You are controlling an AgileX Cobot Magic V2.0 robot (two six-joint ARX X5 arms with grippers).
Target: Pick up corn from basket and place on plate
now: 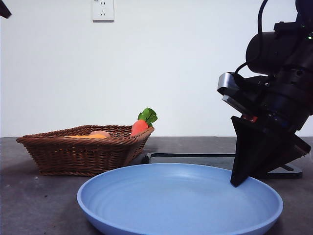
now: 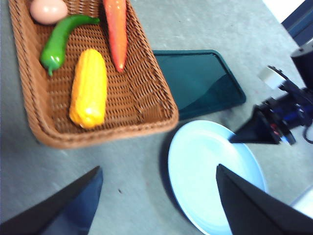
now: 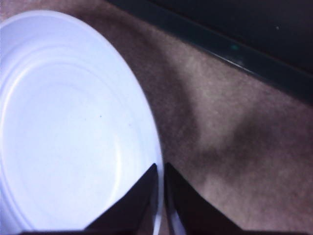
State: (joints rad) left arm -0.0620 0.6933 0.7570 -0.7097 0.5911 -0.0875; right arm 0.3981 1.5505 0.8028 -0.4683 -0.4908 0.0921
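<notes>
The yellow corn lies inside the brown wicker basket, only its top showing over the rim in the front view. My left gripper hangs open well above the table, off to the left, holding nothing. The light-blue plate sits empty in front of the basket. My right gripper is shut with one jaw on each side of the plate's far rim, and it shows at the plate's right in the front view.
Beside the corn in the basket lie a red-orange carrot, a green pepper and a peach-coloured egg-like item. A flat dark tray sits between basket and right arm. A wall socket hangs behind.
</notes>
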